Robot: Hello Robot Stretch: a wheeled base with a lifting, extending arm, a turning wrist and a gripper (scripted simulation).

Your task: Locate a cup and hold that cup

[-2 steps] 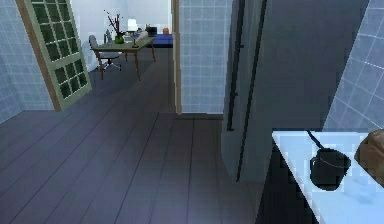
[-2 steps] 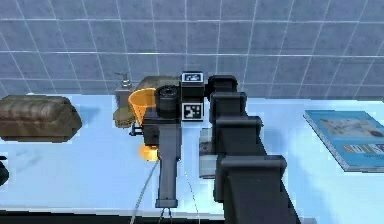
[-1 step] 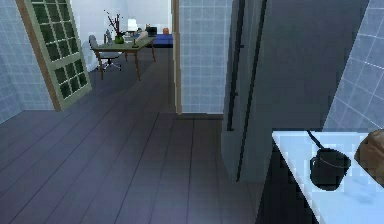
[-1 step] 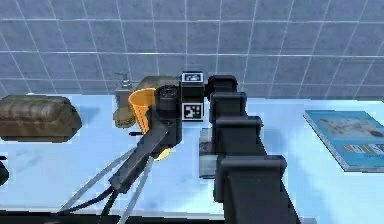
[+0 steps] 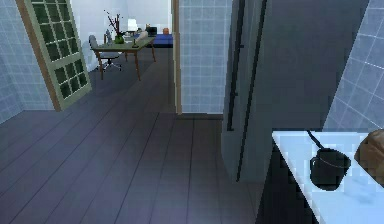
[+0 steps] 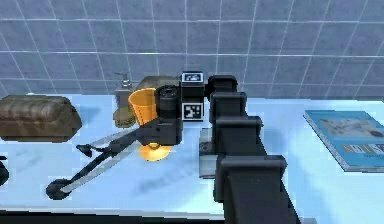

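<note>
So the cup [image 6: 142,105] is the orange one in the arm side view. It sits over the pale table [image 6: 300,160] toward the tiled wall, right up against the dark body of the gripper [image 6: 78,166] and just left of the two white marker squares. To its left there's a loaf of bread [image 6: 36,117], well apart from it, and another brownish lump [image 6: 158,86] just behind it. I honestly can't tell if the cup is standing on the table or lifted off it. There's an orange patch [image 6: 152,152] right below it that could be anything. The thin fingers [image 6: 110,143] run out low and to the left from the gripper body. Whether they're spread or pressed together I can't tell, and same for whether the gripper has hold of anything. My guess is the cup is light and rigid, with smooth, slightly tapered walls that get wider at the top. That means it's probably a bit slippery and easy to knock over if nudged near the rim. I'd take it around the middle of the wall from the side, not by the lip. A blue booklet [image 6: 346,136] lies off to the right, nowhere near in the way.
</note>
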